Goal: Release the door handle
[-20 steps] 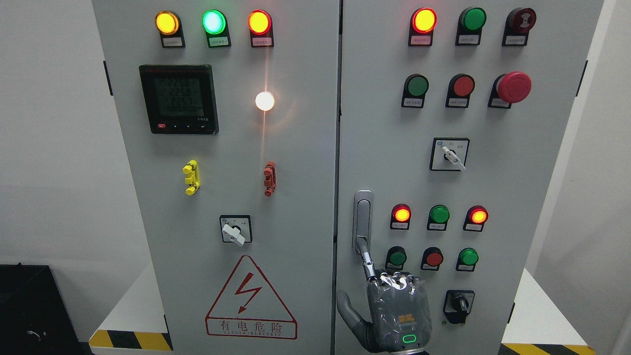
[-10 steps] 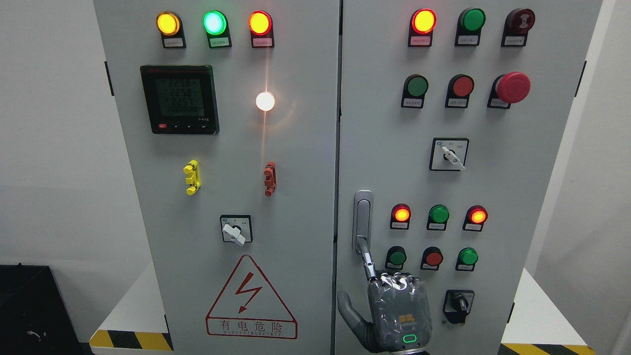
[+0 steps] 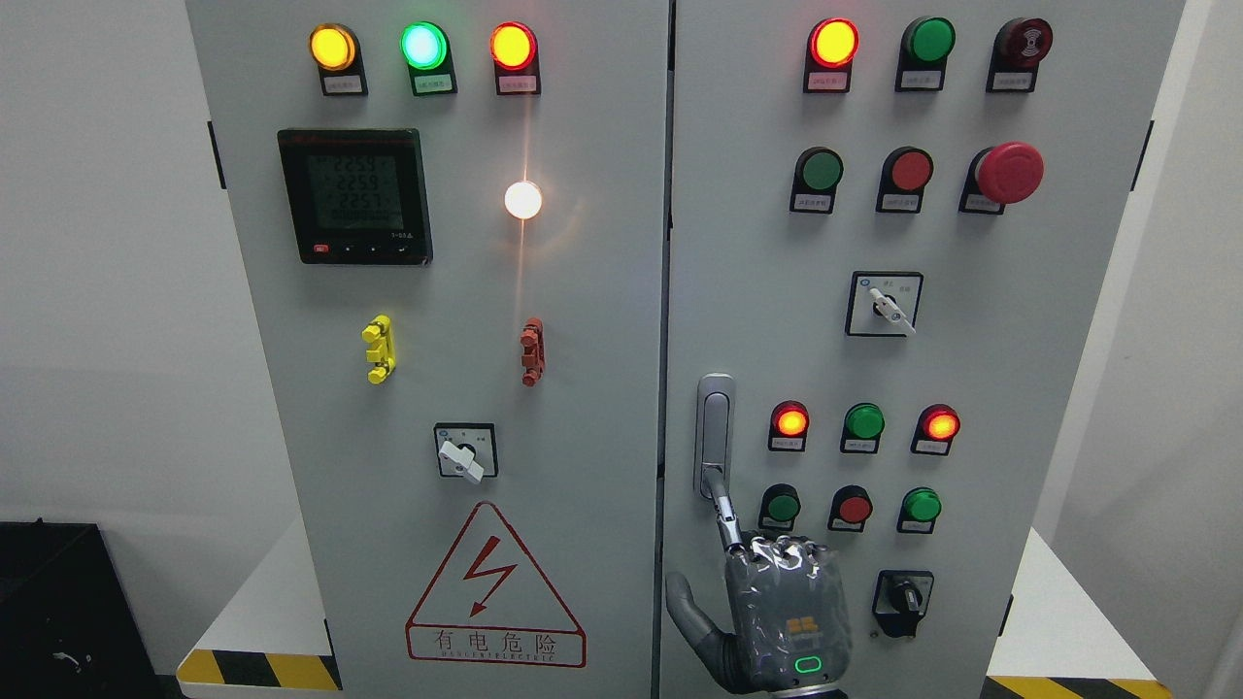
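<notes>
Right hand [image 3: 783,614] unmoved at door handle [image 3: 715,427]

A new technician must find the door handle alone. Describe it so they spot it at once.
Start at the grey cabinet's right door, then go to its left edge by the centre seam, about two thirds down. The door handle is a tall, narrow silver lever in a rounded recess, left of the lit red lamp. Unlike the round buttons beside it, it is metallic and elongated, with the robot hand just below.

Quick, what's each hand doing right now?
Left hand: not in view.
Right hand: at the handle's lower end; open or shut cannot be told.
</notes>
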Robot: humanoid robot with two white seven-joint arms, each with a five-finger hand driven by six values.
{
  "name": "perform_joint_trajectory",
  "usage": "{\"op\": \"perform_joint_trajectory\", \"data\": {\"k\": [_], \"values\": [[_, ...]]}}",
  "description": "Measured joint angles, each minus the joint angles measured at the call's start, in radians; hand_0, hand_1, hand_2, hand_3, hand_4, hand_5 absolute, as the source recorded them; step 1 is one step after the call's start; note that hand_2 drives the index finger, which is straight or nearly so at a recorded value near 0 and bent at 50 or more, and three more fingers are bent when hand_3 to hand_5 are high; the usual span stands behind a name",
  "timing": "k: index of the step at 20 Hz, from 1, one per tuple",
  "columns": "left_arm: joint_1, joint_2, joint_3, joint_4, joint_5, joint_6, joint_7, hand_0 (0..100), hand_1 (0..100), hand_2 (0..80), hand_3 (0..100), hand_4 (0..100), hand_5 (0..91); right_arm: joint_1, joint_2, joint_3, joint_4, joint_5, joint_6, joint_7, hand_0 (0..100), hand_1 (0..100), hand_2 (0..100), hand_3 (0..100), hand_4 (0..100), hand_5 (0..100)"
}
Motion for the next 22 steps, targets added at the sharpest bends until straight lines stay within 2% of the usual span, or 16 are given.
{"op": "perform_joint_trajectory", "data": {"k": [22], "values": [[0.0,0.0,0.0,0.0,0.0,0.0,0.0,12,56,0.0,0,0,0.0,0.016,0.0,0.005,0.016,0.0,0.002,0.002,38,28,17,100,100,100]]}}
